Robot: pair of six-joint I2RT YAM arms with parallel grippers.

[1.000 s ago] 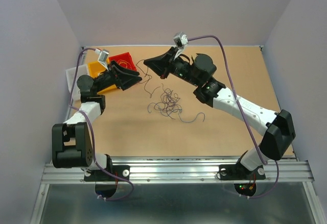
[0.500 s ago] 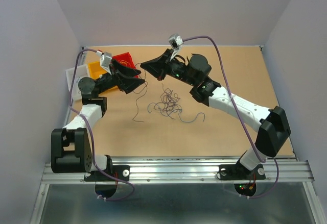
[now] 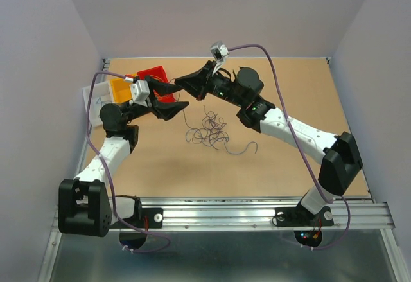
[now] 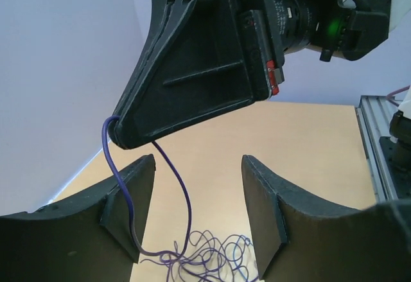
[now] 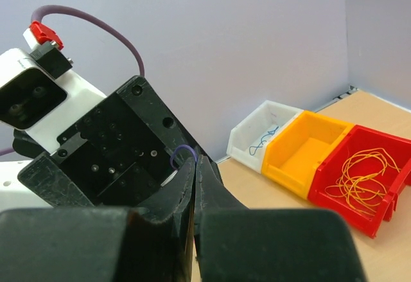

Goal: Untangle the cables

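your left gripper has swung in under the right gripper, its jaws apart with the blue wire hanging between them. the right one pinches that wire, lifted. the cables lie at 5 o'clock. a handover to the left gripper looks near.

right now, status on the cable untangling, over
Right pincer shut on one blue cable, held above the tangle. Left pincer open beneath, strand hanging in its gap, no grip. Nothing in the way.
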